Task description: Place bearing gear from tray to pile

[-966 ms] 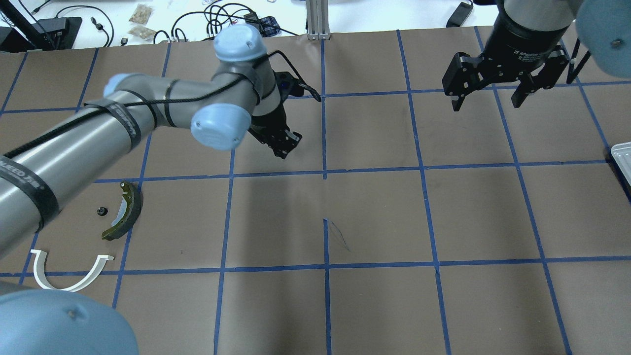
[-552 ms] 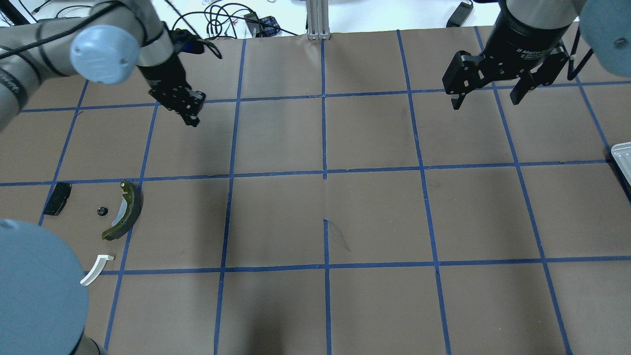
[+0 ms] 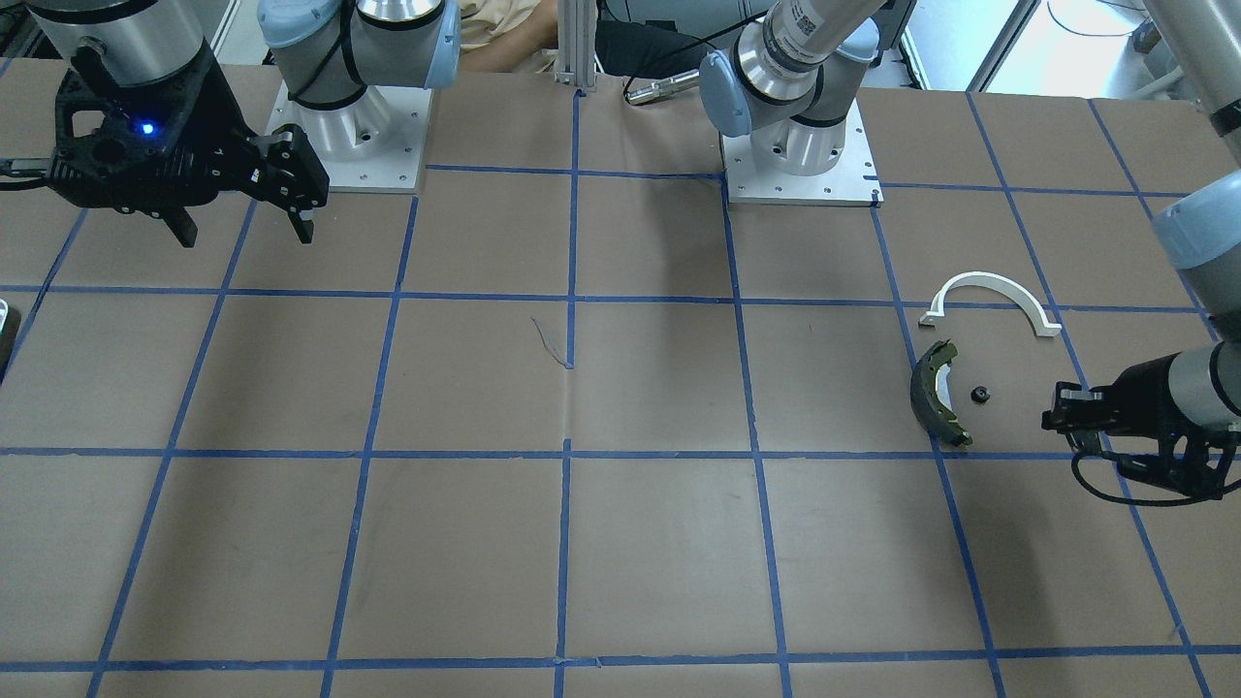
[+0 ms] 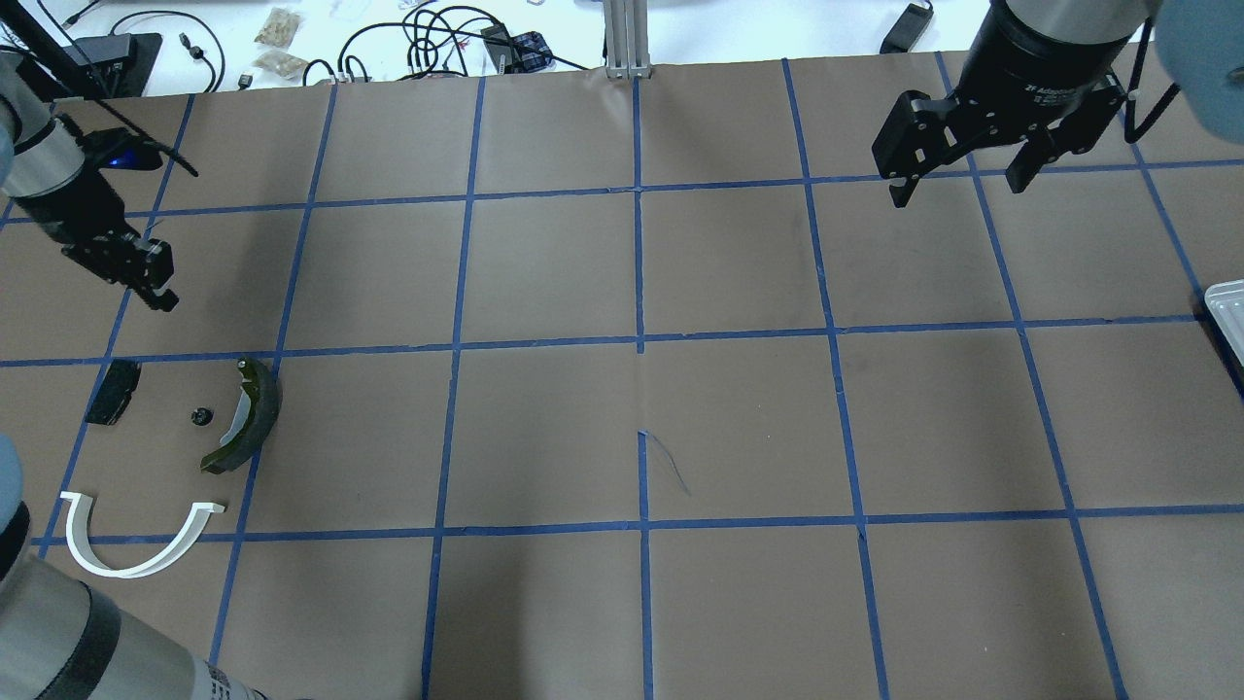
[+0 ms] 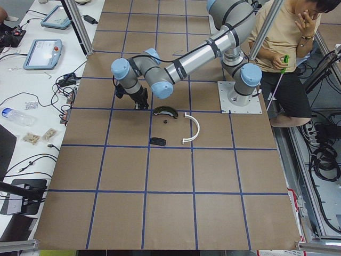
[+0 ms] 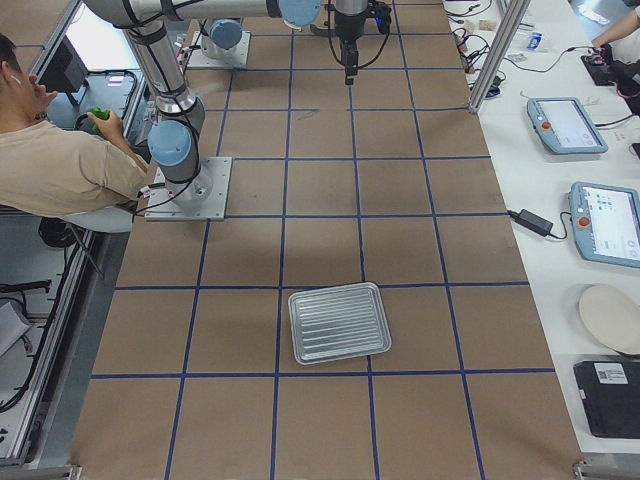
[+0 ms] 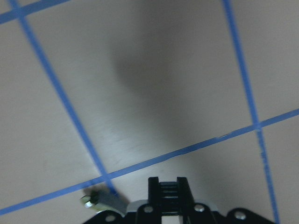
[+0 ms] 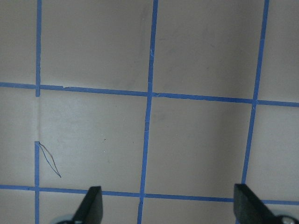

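The pile lies at the table's left: an olive brake shoe (image 4: 248, 413), a white arc (image 4: 202, 510) and a flat black pad (image 4: 112, 391). A small black round part (image 4: 201, 417), which looks like the bearing gear, lies between the pad and the shoe; it also shows in the front view (image 3: 979, 394). My left gripper (image 4: 155, 292) is shut and seems to hold a small grey metal part, above the table just beyond the pile. My right gripper (image 4: 957, 192) is open and empty, high at the far right. The tray (image 4: 1226, 311) is a sliver at the right edge; in the right exterior view it (image 6: 339, 322) looks empty.
The table (image 4: 641, 389) is brown paper with a blue tape grid. Cables and small items (image 4: 437, 39) lie beyond its far edge. A person (image 5: 290, 42) sits by the robot bases. Tablets (image 6: 570, 125) lie on a side bench.
My left arm has swung from the table's middle to the far left, with its gripper still shut. The black pad and the white arc are uncovered. The right gripper barely moved.
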`<state>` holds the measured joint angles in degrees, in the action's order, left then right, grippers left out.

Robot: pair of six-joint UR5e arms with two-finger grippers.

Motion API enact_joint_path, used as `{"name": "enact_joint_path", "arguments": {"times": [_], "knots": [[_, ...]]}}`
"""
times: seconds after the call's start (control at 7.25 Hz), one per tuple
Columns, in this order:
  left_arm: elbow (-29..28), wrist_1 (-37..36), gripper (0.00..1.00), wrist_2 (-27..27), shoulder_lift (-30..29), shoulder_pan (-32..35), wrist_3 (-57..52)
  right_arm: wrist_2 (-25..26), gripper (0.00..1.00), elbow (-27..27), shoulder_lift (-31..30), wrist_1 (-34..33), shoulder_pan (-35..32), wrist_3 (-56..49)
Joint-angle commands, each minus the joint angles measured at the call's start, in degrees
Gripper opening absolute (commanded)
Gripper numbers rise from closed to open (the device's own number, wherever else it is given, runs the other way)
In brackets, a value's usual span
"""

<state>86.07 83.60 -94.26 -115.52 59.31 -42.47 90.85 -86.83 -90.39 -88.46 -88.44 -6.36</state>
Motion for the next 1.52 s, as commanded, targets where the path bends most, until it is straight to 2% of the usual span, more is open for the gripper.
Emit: {"name": "enact_joint_path", "arguments": {"times": [0.0, 0.14, 0.28, 0.41, 0.69, 0.83, 1.24, 1.38], "knots": [[4.1, -1.15, 0.0, -1.71, -0.67, -3.24, -0.69, -0.06, 1.0, 0.26, -0.23, 0.04, 0.2, -0.05], [6.81, -3.85, 0.0, -1.71, -1.2, -3.24, -0.95, -0.76, 1.0, 0.78, -0.23, 0.04, -0.06, 0.04], [10.31, -9.19, 0.0, -1.71, -1.29, -3.33, -1.04, -4.86, 1.0, 0.96, -0.14, 0.04, 0.28, 0.56], [13.57, -12.63, 0.0, -1.8, -1.2, -3.33, -0.95, -5.59, 1.0, 0.88, -0.22, 0.3, -0.06, 0.56], [15.09, -12.59, 0.0, -1.98, -0.15, -3.85, -1.04, -4.11, 1.0, 0.7, -0.31, 0.04, 0.03, 0.82], [15.1, -12.75, 0.0, -1.98, -0.5, -5.77, -1.12, 1.11, 1.0, 0.18, -1.01, 0.04, -0.06, 0.83], [16.14, -12.75, 0.0, -1.45, -0.68, -6.67, -1.13, 1.52, 1.0, 0.26, -1.1, 0.04, -0.06, 1.7], [16.67, -12.76, 0.0, -1.27, -0.41, -6.41, -1.04, 1.61, 1.0, 0.26, -1.1, 0.04, -0.15, 4.93]]}}
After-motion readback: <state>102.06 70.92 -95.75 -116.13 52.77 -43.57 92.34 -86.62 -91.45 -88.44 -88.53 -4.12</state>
